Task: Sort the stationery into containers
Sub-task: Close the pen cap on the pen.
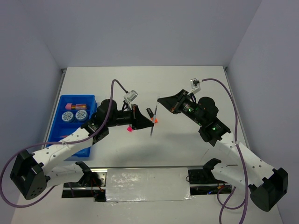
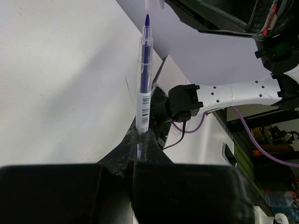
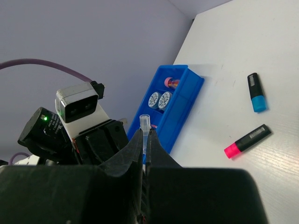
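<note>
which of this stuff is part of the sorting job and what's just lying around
Job: tray, rolls, pink cylinder, pen in left gripper, cap in right gripper, blue highlighter, pink highlighter.
Not the job: purple cables, silver plate by the arm bases.

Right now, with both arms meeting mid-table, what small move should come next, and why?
Probably the right gripper should ease its clear cap onto the pen. The left gripper holds that pen by its back end with the blue tip bare, and the cap sits just beyond the tip, slightly to one side. Capping first seems sensible before the pen goes to the blue tray.
</note>
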Controlling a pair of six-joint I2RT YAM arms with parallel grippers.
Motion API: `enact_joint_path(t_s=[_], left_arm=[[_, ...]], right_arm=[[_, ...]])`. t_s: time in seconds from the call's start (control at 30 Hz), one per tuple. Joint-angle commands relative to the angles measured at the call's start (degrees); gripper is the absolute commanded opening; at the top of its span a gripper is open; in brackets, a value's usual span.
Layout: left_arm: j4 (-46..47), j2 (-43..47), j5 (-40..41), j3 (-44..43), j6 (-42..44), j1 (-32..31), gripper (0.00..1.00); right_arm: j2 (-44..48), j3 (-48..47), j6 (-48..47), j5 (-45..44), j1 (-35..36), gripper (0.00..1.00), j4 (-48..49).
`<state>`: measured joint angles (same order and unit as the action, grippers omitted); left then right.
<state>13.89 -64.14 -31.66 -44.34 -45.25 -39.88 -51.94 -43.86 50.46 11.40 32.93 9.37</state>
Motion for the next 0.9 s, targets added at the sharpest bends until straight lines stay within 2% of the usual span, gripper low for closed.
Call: enact_joint_path(t_s=[0.0, 0.57, 0.87], left_arm=[[4.21, 0.68, -0.86, -0.13, -0.27, 0.33, 0.0], [5.27, 2.0, -0.42, 0.74, -1.33, 0.42, 0.0], [6.85, 1.56, 0.99, -0.66, -2.47, 1.12, 0.0]], right_arm=[[0.88, -1.23, -0.89, 0.55, 0.47, 0.0, 0.92], [-0.53, -1.94, -1.15, 2.31, 0.82, 0.0, 1.44], [0.52, -0.09, -1.68, 1.17, 3.28, 0.0, 0.3]])
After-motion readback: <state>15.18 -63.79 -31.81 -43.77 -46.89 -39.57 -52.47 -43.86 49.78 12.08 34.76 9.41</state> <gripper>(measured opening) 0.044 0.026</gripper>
